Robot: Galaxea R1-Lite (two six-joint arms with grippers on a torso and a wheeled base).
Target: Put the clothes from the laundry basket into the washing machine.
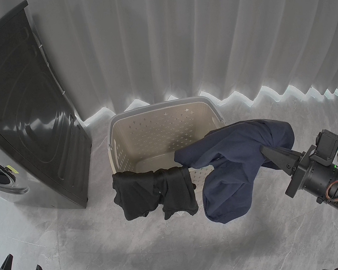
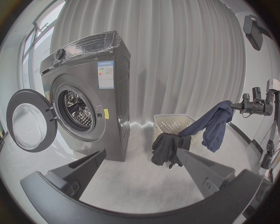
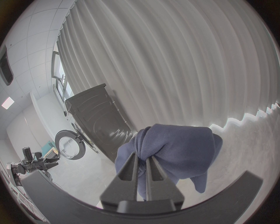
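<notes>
A: Nearest me: left gripper (image 2: 140,151), held well above the floor (image 1: 109,249), jaws spread wide, nothing in them. Faces the washing machine (image 2: 87,96).
B: Other arm?
A: Busy: right gripper (image 3: 142,156) has jaws pinched shut on a bunched fold of the navy garment (image 1: 235,162). Held up just right of the laundry basket (image 1: 162,105).
B: Garment clear of the basket?
A: Not fully. One end trails over the rim into the basket; the other lobe hangs outside and looks clear of the floor. My read: needs more lift before travel, else the tail drags on the rim.
B: Why grab a bunch?
A: Guessing: gathered cloth gives narrow jaws bulk to bite. Single layer could slip out.
B: Anything else to move?
A: One more: black garment (image 1: 154,192), draped over the near rim, half in, half out. Hangs exposed, so an easy pinch from above, I'd think.
B: Machine ready?
A: Yes: door (image 2: 29,119) swung wide, drum (image 2: 76,109) open to view. Machine stands left of the basket, well apart; basket sits near the curtain (image 1: 187,41).
B: Risks?
A: Loose lobe snagging the door lip on entry. Long carry too.
B: Progress?
A: Early, I'd say. Both garments at the basket, none at the machine.
</notes>
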